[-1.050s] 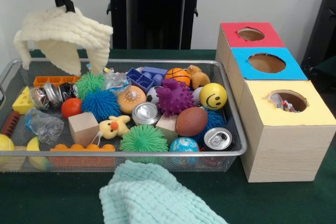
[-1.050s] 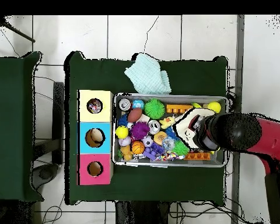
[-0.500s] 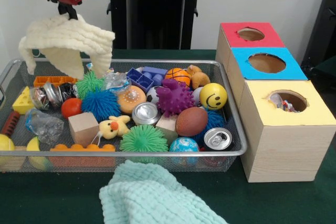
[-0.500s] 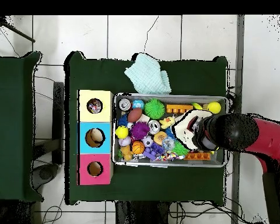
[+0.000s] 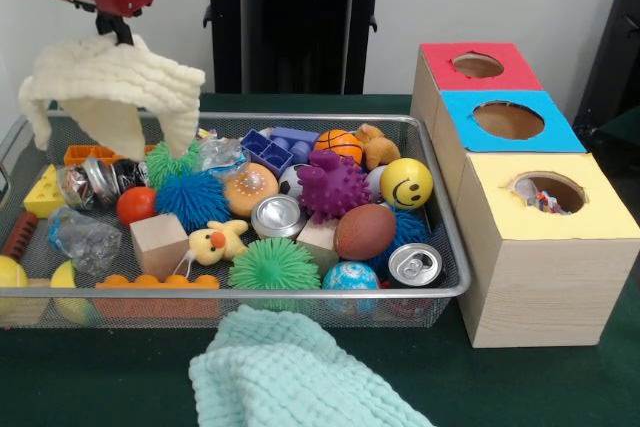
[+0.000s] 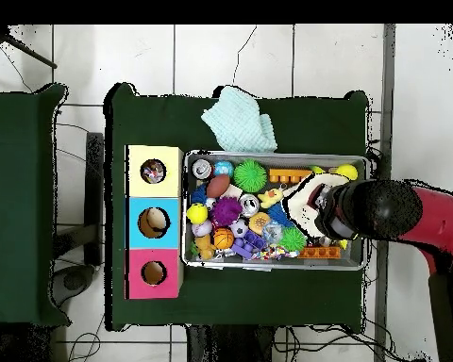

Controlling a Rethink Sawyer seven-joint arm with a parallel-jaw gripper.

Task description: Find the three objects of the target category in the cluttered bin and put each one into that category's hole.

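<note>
A cream knitted cloth (image 5: pixel 110 87) hangs in the air over the left end of the wire bin (image 5: pixel 300 294), with my gripper (image 5: pixel 117 29) shut on its top. In the overhead view the red arm covers the gripper, and only part of the cream cloth (image 6: pixel 301 200) shows over the bin (image 6: pixel 268 155). The bin is packed with spiky balls, sports balls, blocks, a plush duck (image 5: pixel 216 241) and two cans (image 5: pixel 277 215), (image 5: pixel 414 264). To the right stand three boxes with round holes: red (image 5: pixel 505 72), blue (image 5: pixel 560 132) and yellow (image 5: pixel 500 207).
A mint green cloth (image 5: pixel 290 372) lies on the dark green table in front of the bin, shown as the mint cloth (image 6: pixel 240 121) from above. The yellow box's hole (image 5: pixel 548 192) holds small items. The black pedestal rises behind the bin.
My gripper and the hanging cream cloth shifted a little to the left and slightly down over the bin's left end. Nothing in the bin moved.
</note>
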